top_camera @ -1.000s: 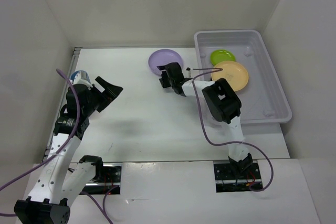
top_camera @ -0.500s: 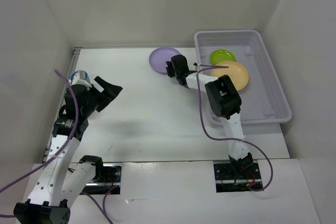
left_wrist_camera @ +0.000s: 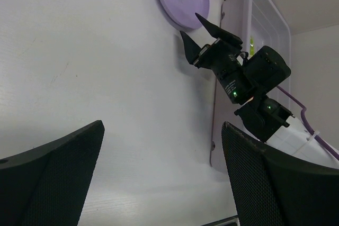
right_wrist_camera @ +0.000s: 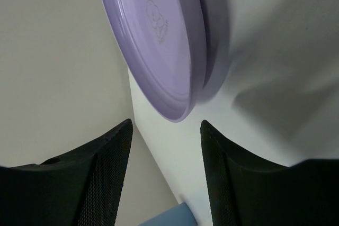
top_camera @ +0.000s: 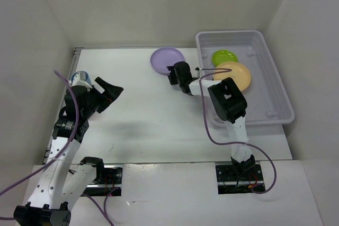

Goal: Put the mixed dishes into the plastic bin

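A lavender plate lies on the white table left of the plastic bin. A lime green plate and a pale orange plate lie inside the bin. My right gripper is open and empty, low at the lavender plate's near right edge. In the right wrist view the plate's rim sits just ahead of the right gripper. A blue cup stands at the far left, beside my left arm. My left gripper is open and empty. No black plate or salmon-red cup is in view.
White walls enclose the table on the left, back and right. The bin's long wall runs along the right side of the table. The right arm's purple cable loops over the table near the bin.
My right gripper has moved slightly to the right, up to the lavender plate's near edge. The left arm has stayed still.
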### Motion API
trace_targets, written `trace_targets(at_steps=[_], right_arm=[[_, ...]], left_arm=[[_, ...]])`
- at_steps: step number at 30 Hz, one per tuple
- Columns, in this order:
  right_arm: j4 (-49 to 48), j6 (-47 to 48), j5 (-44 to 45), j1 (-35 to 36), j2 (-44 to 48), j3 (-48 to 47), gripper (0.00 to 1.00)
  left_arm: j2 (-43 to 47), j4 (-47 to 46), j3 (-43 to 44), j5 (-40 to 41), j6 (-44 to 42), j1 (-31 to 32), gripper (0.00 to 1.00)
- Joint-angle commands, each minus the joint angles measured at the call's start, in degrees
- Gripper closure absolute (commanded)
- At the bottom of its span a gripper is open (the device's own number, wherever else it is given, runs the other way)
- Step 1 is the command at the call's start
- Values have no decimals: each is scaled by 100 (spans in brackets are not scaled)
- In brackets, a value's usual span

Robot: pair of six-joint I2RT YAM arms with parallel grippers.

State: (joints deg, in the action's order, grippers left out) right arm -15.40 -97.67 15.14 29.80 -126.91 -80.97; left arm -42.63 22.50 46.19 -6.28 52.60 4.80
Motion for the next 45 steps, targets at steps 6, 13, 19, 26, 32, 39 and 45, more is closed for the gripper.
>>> trace_targets(at_steps=[6, 13, 19, 26, 32, 39, 45], right_arm=[[-78, -305, -423, 52, -562, -278, 40], [273, -244, -538, -62, -1054, -894, 40], [345, -191, -547, -115, -1003, -842, 40], [959, 230, -495, -62, -1055, -1088, 40], [1301, 345, -415, -9, -1248, -1682, 40], [2128, 704, -414, -9, -1950, -2932, 51], [2349, 916, -704, 43, -2083, -3311, 92]], left_arm=[[80, -141, 109, -48, -48, 12, 1], [80, -141, 109, 13, -48, 12, 0], [80, -141, 109, 13, -48, 12, 0], [80, -141, 109, 13, -48, 12, 0], [80, -141, 109, 13, -48, 12, 0], [80, -141, 109, 13, -48, 12, 0], [80, -141, 109, 13, -48, 12, 0]])
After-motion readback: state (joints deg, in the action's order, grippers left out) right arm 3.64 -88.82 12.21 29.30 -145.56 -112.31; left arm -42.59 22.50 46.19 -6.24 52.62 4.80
